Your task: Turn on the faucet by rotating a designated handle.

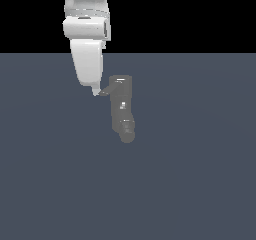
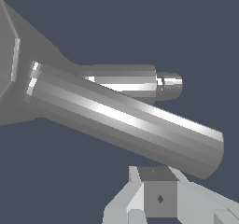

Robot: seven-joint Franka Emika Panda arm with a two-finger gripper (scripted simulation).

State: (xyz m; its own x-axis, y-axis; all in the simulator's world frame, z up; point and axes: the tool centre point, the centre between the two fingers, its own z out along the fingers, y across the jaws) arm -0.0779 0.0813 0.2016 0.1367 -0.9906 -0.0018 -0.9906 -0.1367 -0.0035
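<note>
Closest to my wrist camera, one fingertip of the gripper (image 2: 161, 197) sits just beside the handle (image 2: 126, 118); I cannot tell how far the jaws are parted, and nothing looks held. Beyond, the faucet (image 1: 122, 109) stands on the floor (image 1: 200, 174). I judge the turning not yet done.

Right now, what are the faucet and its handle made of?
The faucet looks like dark grey metal with a dull finish and small shiny spots. The handle looks like polished metal, since bright streaks run along it. It is a rendered scene, so that is only a guess.
</note>
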